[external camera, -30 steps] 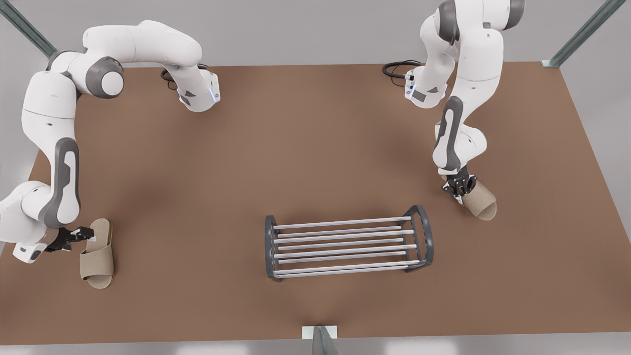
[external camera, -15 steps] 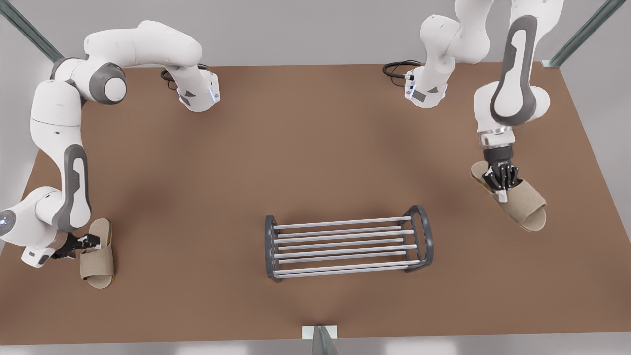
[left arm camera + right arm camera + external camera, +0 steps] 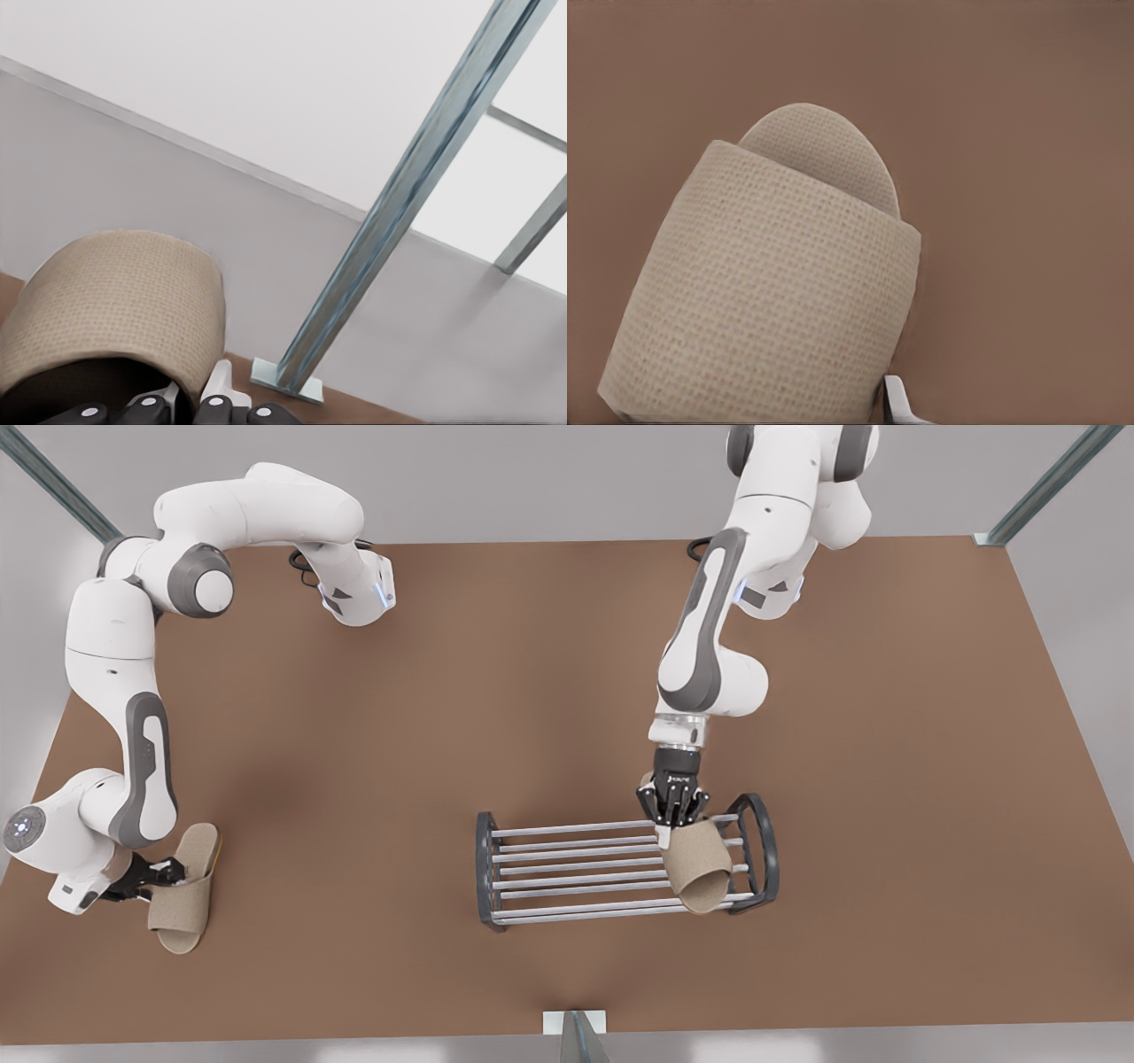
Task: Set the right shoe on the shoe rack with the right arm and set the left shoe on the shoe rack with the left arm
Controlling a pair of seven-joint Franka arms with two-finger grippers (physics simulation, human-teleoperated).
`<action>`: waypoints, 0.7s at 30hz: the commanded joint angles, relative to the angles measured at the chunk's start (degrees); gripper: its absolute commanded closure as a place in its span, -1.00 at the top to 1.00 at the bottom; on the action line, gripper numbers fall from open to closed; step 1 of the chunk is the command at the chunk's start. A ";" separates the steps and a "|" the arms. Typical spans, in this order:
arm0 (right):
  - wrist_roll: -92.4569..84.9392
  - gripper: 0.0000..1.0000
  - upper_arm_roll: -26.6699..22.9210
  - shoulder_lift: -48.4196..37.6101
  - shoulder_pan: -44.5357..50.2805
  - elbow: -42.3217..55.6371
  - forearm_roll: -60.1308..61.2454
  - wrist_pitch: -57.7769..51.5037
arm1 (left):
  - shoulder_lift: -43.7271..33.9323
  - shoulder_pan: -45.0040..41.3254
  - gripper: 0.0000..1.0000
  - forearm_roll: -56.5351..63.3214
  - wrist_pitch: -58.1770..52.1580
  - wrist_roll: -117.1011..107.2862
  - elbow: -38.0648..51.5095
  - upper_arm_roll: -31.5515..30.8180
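Observation:
The right shoe [image 3: 700,868], a beige slide slipper, hangs over the shoe rack [image 3: 576,865] at its end on the front view's right, with my right gripper [image 3: 666,834] shut on its strap edge. I cannot tell whether it touches the bars. In the right wrist view the same slipper [image 3: 771,292] lies ahead of one fingertip [image 3: 895,394]. The left shoe [image 3: 182,908] is at the table's edge on the front view's left, slightly turned, with my left gripper [image 3: 166,872] shut on its side. The left wrist view shows its strap [image 3: 115,301] against my left gripper [image 3: 188,395].
The brown table [image 3: 372,779] is open between the left shoe and the rack. The rack's bars [image 3: 549,881] on the front view's left carry nothing. A metal post [image 3: 399,221] with a base plate stands at the table's edge. Cables [image 3: 709,549] lie by the arm bases.
The right arm swung its slipper from the front view's far right across to above the rack. The left gripper closed in on its slipper, which shifted and turned slightly.

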 commanded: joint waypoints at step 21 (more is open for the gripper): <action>6.01 -0.57 0.18 -3.77 1.17 0.93 2.57 -14.27 | 5.88 4.22 1.00 -1.97 0.09 -26.57 1.11 -2.47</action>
